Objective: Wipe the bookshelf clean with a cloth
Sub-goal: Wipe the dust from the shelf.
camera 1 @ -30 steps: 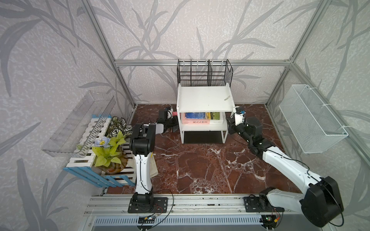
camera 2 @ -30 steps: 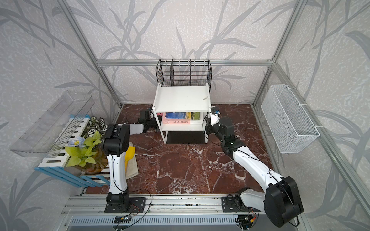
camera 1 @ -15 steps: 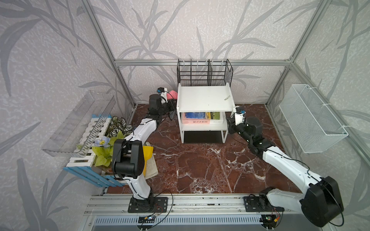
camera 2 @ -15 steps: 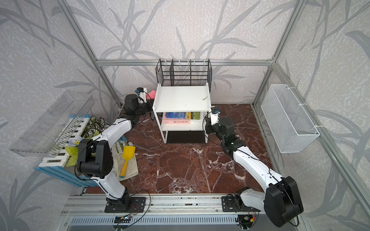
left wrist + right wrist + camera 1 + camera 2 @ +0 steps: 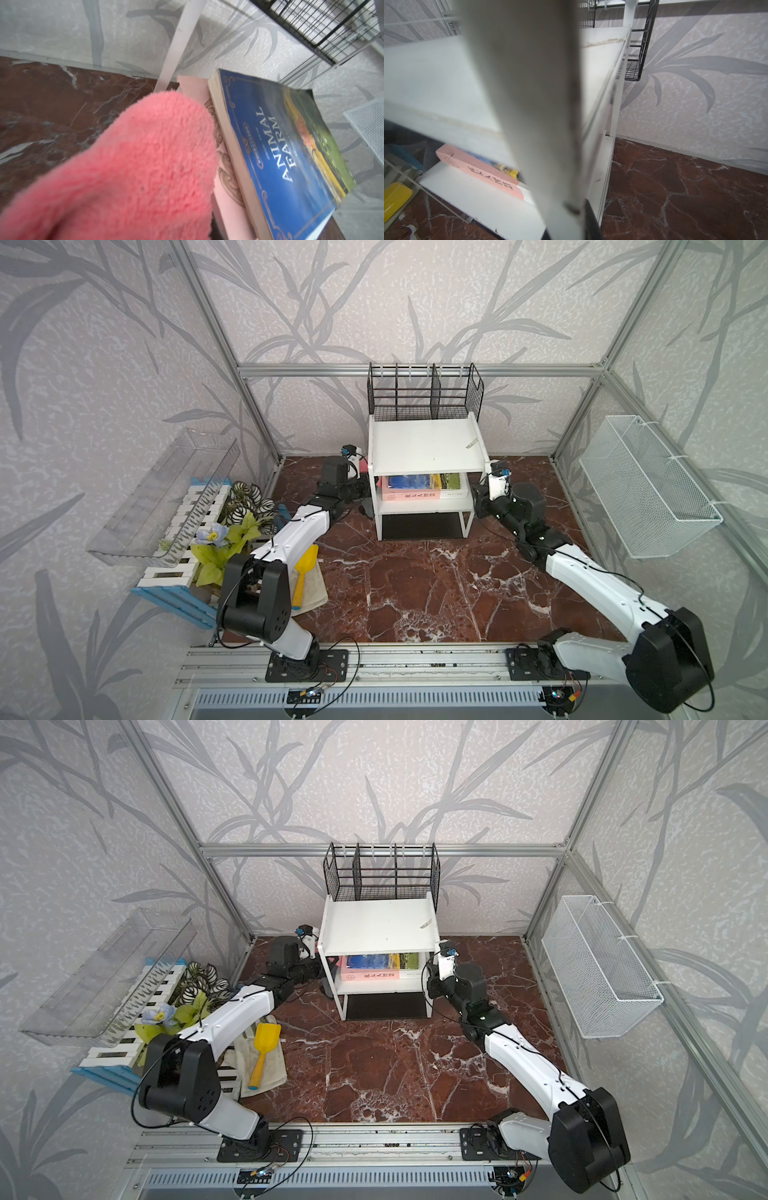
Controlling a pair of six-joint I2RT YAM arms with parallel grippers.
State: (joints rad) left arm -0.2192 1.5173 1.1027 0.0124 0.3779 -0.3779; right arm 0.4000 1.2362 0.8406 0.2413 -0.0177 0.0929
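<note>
cloth (image 5: 135,166) pinched in left gripper (image 5: 363,489) beside books (image 5: 280,155), right gripper (image 5: 477,494) clamped on bookshelf (image 5: 428,448) post, black rack (image 5: 424,393) behind

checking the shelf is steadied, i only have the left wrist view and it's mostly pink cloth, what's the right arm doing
observer: the right gripper is at a post on its side of the bookshelf, apparently clamped on it
operator: anything lying up top
observer: a small scrap lies on the top board, near the right arm's edge
operator: where's my cloth on the shelf
observer: the cloth, in the left gripper, is at the shelf's open side, level with the books, under the top board
</note>
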